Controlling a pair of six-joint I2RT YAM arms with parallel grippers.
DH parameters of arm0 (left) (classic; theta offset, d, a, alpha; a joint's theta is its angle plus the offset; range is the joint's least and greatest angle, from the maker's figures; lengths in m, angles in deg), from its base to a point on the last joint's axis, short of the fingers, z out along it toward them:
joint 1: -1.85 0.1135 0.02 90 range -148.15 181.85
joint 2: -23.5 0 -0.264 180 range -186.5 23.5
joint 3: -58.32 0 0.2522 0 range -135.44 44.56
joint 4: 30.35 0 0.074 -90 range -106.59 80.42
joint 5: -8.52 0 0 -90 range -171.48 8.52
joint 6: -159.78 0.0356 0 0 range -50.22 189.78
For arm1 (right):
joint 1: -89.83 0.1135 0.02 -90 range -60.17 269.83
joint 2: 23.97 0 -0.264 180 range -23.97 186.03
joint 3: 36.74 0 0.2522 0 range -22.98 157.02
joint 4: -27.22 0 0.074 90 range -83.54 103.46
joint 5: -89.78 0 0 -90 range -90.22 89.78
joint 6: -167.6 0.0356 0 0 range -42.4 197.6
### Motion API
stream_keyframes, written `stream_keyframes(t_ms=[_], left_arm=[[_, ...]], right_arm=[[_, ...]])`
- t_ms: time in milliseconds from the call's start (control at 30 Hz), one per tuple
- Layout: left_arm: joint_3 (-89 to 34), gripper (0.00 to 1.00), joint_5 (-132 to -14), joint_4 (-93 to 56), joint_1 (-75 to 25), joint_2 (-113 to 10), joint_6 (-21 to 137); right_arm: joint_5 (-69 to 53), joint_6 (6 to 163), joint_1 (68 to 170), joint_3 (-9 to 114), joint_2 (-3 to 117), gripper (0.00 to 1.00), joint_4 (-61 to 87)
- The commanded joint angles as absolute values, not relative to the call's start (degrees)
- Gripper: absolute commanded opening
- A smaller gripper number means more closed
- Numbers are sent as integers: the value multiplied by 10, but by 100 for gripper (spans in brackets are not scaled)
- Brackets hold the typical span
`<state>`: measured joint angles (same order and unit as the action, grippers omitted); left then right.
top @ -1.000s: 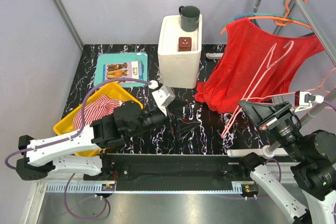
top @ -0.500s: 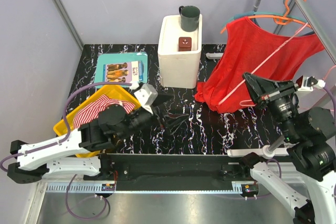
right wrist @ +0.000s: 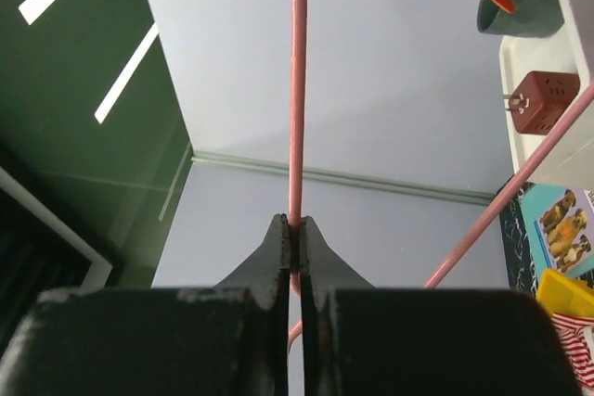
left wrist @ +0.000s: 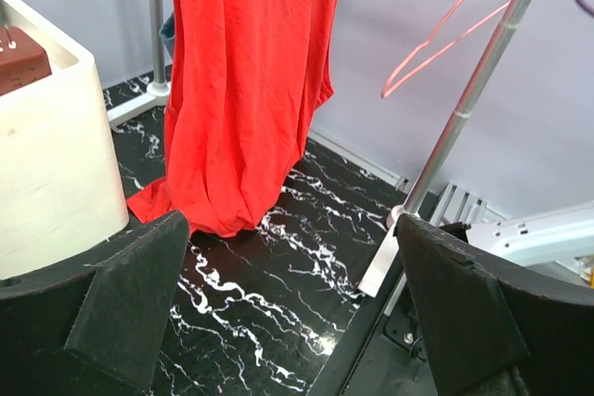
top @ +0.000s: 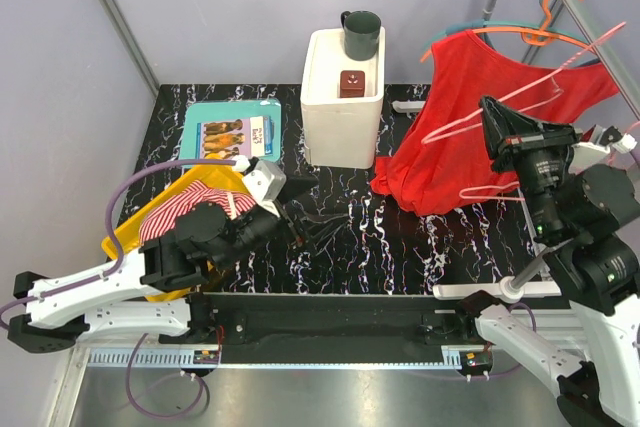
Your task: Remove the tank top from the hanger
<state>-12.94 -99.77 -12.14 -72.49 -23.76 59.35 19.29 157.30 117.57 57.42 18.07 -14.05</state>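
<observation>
A red tank top (top: pixel 480 127) hangs from an orange hanger (top: pixel 545 39) on the slanted rail at the far right, its hem resting on the table. It also shows in the left wrist view (left wrist: pixel 246 71). My right gripper (top: pixel 492 115) is shut on the wire of a bare pink hanger (top: pixel 560 62) and holds it up in front of the tank top. The right wrist view shows the jaws (right wrist: pixel 293 225) pinching the pink wire (right wrist: pixel 297 81). My left gripper (top: pixel 310 212) is open and empty, high over the table's middle, with the tank top ahead of it (left wrist: pixel 297 312).
A white box (top: pixel 342 97) with a dark mug (top: pixel 361 34) and a brown cube (top: pixel 351 82) stands at the back centre. A yellow tray (top: pixel 125 232) holds a red-striped cloth (top: pixel 185 205). A teal book (top: pixel 232 127) lies behind it. The rack pole (left wrist: pixel 469 108) rises on the right.
My right gripper has lifted the pink hanger a little higher in front of the tank top. My left arm has drawn back to the left.
</observation>
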Motion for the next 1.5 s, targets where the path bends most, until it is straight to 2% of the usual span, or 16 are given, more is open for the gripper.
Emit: stream_keyframes(t_ms=[0,233,567,1033,1100,1133,1233,1300,1467], left_arm=[[-132,99,-1003,-121,-728,-253,589],[-134,99,-1000,-117,-728,-256,576],[-142,99,-1006,-101,-727,-258,528],[-127,99,-1024,-84,-727,-230,490],[-129,99,-1023,-81,-727,-231,490],[-128,99,-1024,-81,-726,-231,490],[-126,99,-1030,-81,-727,-232,487],[-123,99,-1031,-81,-727,-233,485],[-125,99,-1028,-80,-727,-240,485]], right_arm=[[261,1615,1179,615,218,0,-162],[353,1629,1179,668,236,0,-211],[407,1687,1179,710,261,0,-269],[390,1718,1180,629,187,0,-292],[376,1711,1179,623,181,4,-291],[370,1710,1179,620,179,11,-292],[352,1701,1180,608,165,23,-292],[336,1691,1179,594,151,26,-292],[314,1666,1179,566,115,43,-312]])
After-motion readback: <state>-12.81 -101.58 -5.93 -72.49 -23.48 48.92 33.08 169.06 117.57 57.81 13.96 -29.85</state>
